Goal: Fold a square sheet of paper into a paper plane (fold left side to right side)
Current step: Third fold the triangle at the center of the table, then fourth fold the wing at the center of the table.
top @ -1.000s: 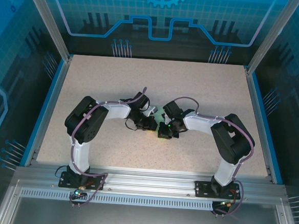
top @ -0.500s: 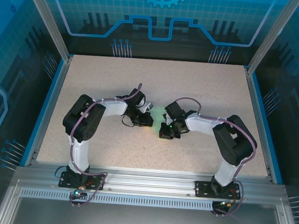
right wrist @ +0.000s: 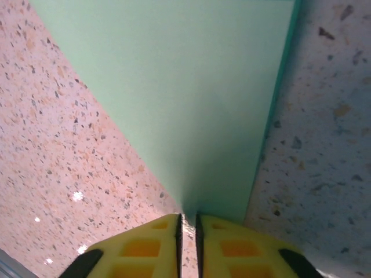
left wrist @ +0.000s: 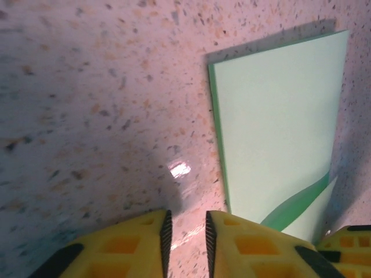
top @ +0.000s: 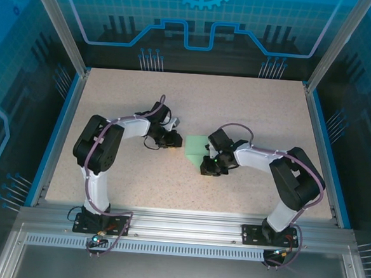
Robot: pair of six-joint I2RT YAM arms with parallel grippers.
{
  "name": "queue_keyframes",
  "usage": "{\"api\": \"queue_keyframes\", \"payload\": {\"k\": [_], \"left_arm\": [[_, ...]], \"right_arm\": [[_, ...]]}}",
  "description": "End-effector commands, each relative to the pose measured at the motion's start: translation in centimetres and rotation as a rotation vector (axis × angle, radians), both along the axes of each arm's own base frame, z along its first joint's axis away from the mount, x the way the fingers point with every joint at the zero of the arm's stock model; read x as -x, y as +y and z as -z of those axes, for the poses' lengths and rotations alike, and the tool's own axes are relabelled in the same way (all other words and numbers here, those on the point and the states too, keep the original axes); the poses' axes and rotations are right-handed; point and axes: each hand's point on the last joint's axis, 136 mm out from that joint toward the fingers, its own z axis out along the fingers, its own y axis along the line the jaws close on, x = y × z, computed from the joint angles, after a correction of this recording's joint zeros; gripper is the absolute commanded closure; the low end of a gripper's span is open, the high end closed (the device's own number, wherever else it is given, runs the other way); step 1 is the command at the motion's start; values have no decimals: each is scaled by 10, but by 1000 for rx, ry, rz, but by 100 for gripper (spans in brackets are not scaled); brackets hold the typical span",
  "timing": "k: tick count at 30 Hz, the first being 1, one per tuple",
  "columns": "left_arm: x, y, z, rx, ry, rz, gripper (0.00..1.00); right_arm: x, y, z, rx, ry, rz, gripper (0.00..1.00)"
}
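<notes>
Right fingers [right wrist: 149, 246] are slightly open at the near corner of the square sheet of paper [top: 196, 147], laid mid-way on the worktop [top: 257, 112]; left fingers [left wrist: 136, 246] are held nearly closed, empty, just left.

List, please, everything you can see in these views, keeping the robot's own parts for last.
square sheet of paper: one, pale mint green, folded, lying on the table between the two grippers.
table: one, speckled beige, blue-edged.
left arm, right arm: two, black and white, reaching in from the near edge.
left gripper: one, yellow fingers, almost together, empty, beside the paper.
right gripper: one, yellow fingers, slightly open at the paper's edge.
</notes>
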Motion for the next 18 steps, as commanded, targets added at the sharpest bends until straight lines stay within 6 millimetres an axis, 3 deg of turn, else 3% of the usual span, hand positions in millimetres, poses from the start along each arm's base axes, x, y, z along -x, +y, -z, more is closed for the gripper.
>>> {"api": "queue_keyframes", "payload": {"k": [1,5,8,13,18], "left_arm": [[5,11,-29,14,-43,-49,69],[23,13,-48,78,-42,-102,57],[36,8,-54,159,-5,-143,47],[48,-4,-47,274,86,-191,42],[51,-14,-31,298,161,-206,41]], "right_arm": [[-21,-3,-30,-6,-156,-38,72],[-42,-17,-62,38,-333,-78,58],[-54,-28,-72,32,-410,-96,47],[-66,-14,-68,-97,-424,-170,39],[-77,-1,-44,-133,-360,-185,45]]}}
